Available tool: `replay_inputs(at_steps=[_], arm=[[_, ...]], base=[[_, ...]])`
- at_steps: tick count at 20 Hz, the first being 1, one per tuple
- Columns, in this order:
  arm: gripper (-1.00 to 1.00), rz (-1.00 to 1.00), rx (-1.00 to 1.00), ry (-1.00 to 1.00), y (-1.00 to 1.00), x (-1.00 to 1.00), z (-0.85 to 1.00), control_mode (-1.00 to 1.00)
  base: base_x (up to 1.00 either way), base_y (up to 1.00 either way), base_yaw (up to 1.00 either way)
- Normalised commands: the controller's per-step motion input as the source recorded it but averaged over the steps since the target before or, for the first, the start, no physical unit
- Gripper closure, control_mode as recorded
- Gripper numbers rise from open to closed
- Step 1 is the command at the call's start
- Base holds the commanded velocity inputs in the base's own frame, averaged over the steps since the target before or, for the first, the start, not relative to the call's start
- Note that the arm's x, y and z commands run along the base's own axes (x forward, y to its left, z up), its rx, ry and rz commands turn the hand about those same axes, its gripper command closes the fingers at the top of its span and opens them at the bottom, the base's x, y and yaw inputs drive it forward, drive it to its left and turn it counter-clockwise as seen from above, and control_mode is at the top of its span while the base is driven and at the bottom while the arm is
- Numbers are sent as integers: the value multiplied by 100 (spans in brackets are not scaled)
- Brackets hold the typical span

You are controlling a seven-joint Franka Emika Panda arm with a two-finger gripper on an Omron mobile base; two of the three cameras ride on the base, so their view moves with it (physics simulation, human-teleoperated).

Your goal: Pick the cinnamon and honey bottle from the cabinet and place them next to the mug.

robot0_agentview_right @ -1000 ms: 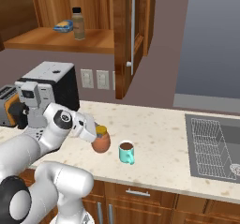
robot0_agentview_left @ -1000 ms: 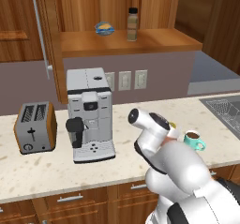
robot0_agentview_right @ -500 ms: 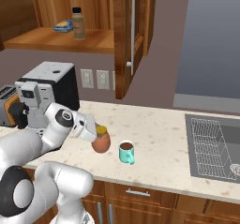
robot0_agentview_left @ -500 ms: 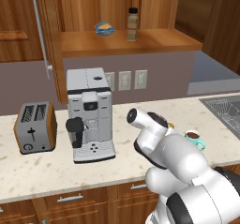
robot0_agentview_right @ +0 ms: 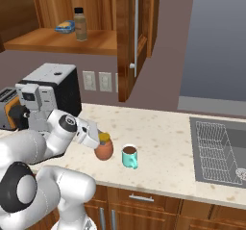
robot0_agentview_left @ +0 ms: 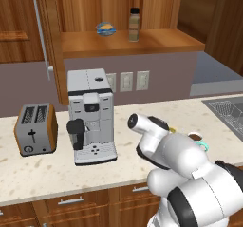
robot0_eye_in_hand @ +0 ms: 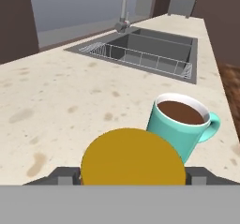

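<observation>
The honey bottle (robot0_agentview_right: 104, 150), a squat orange jar with a yellow lid (robot0_eye_in_hand: 131, 164), stands on the counter just left of the teal mug (robot0_agentview_right: 129, 156) of dark liquid. My gripper (robot0_agentview_right: 99, 138) is shut on the honey bottle at lid height, one finger on each side of it in the hand view (robot0_eye_in_hand: 131, 177). The mug (robot0_eye_in_hand: 180, 120) is right behind the jar there, handle to the right. In the left base view my arm hides the jar, and the mug (robot0_agentview_left: 197, 138) peeks out beyond it. The cinnamon (robot0_agentview_left: 135, 24) (robot0_agentview_right: 80, 24), slim and black-capped, stands on the cabinet shelf (robot0_agentview_left: 152, 42).
A coffee machine (robot0_agentview_left: 90, 114) and a toaster (robot0_agentview_left: 35, 128) stand to the left on the counter. A sink with a wire rack (robot0_agentview_right: 221, 149) lies to the right. The open cabinet door with a silver handle (robot0_agentview_right: 134, 31) hangs above. A small blue-and-yellow item (robot0_agentview_left: 106, 28) lies on the shelf.
My arm's upper links have shifted a little. The gripper and the honey bottle stay beside the mug.
</observation>
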Motion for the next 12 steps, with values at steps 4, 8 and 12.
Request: replay_inputs(at_steps=[4,8,12], arm=[[100,0,0,0,0,0,-27,-100],[100,0,0,0,0,0,-6,-100],[-100,0,0,0,0,0,0,-100]], base=[[0,0,0],[0,0,0],[0,0,0]])
